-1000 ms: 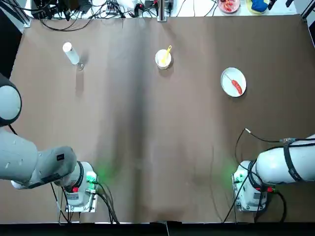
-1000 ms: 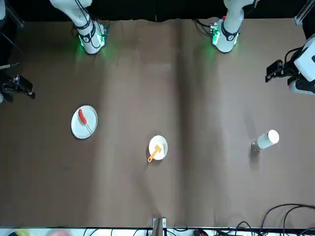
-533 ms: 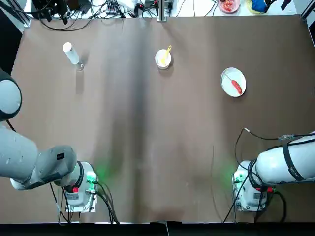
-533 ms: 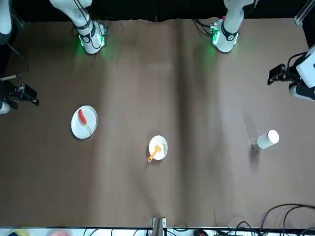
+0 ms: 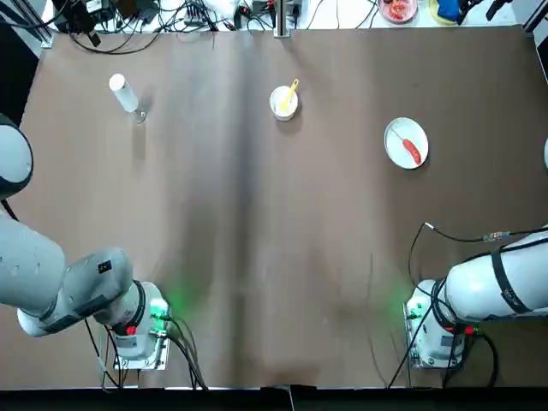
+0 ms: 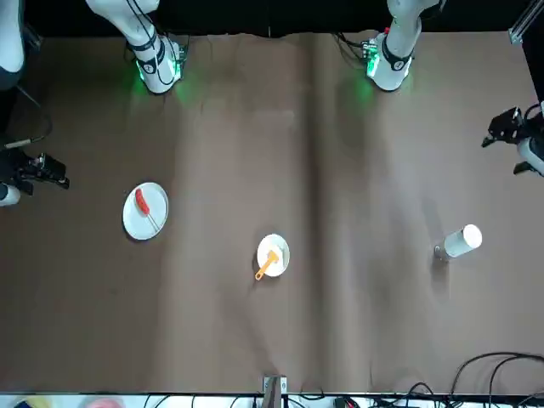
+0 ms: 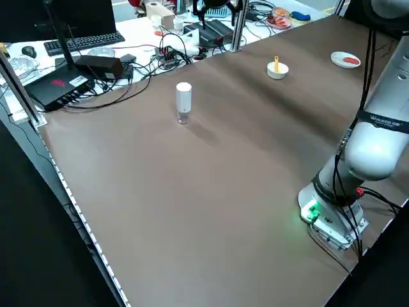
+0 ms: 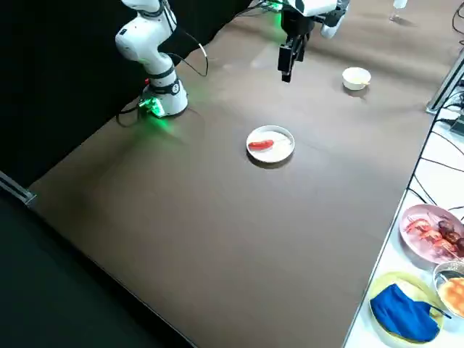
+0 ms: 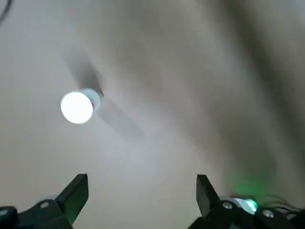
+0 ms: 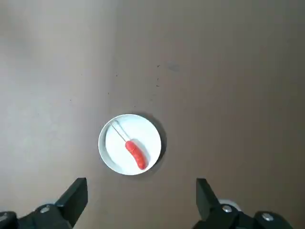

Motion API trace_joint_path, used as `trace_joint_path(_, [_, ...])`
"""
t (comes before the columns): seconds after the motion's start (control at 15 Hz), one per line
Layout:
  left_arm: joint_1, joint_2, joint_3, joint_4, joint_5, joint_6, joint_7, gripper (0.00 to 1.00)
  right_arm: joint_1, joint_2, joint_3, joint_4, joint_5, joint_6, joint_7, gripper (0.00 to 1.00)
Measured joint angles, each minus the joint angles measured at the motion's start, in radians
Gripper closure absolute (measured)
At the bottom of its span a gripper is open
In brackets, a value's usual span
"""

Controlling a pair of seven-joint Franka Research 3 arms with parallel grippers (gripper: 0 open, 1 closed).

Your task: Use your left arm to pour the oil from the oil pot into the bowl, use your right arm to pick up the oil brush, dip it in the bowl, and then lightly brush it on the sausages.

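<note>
The oil pot [image 5: 122,92] stands upright at the far left of the table, white top up, also seen as oil pot [image 7: 183,102]. Seen from the left wrist, the oil pot [image 9: 77,107] lies well below my open left gripper [image 9: 141,191], which hovers high by the table's left edge as left gripper [image 6: 503,129]. At the far middle, the bowl [image 5: 282,104] holds the oil brush [image 5: 291,89], yellow handle leaning out. The red sausage [image 5: 413,151] lies on a white plate [image 5: 396,137]. High above it, near the right edge, hangs my right gripper [image 10: 141,193], open and holding nothing.
Past the mat's far edge lie cables [image 5: 128,17], a dish of pinkish food [image 5: 398,8] and a blue cloth [image 5: 449,10]. A keyboard [image 7: 80,39] and black boxes sit off the table's left far corner. Both arm bases [image 5: 141,330] stand at the near edge.
Both grippers have shifted: the left one farther toward the table's left edge, the right one slightly toward the far side. The oil pot, bowl, brush and sausage have not moved.
</note>
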Motion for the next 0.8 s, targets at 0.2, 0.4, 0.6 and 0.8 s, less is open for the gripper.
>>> trace_joint_path(0.2, [0.045, 0.042, 0.0, 0.008, -0.098, 0.073, 0.242, 0.0, 0.007, 0.007, 0.004, 0.0, 0.017, 0.0, -0.001, 0.0])
trace_joint_path(0.4, [0.148, 0.108, 0.002, 0.009, -0.246, 0.123, 0.559, 0.0, 0.008, 0.011, 0.005, 0.0, 0.058, -0.001, -0.001, 0.0])
trace_joint_path(0.6, [0.225, 0.192, 0.003, 0.011, -0.399, 0.16, 0.899, 0.0, 0.008, 0.013, 0.004, 0.0, 0.063, -0.001, -0.001, 0.0])
trace_joint_path(0.8, [0.28, 0.297, 0.004, 0.013, -0.509, 0.175, 1.164, 0.0, 0.009, 0.024, 0.005, -0.002, 0.066, -0.006, -0.002, 0.0])
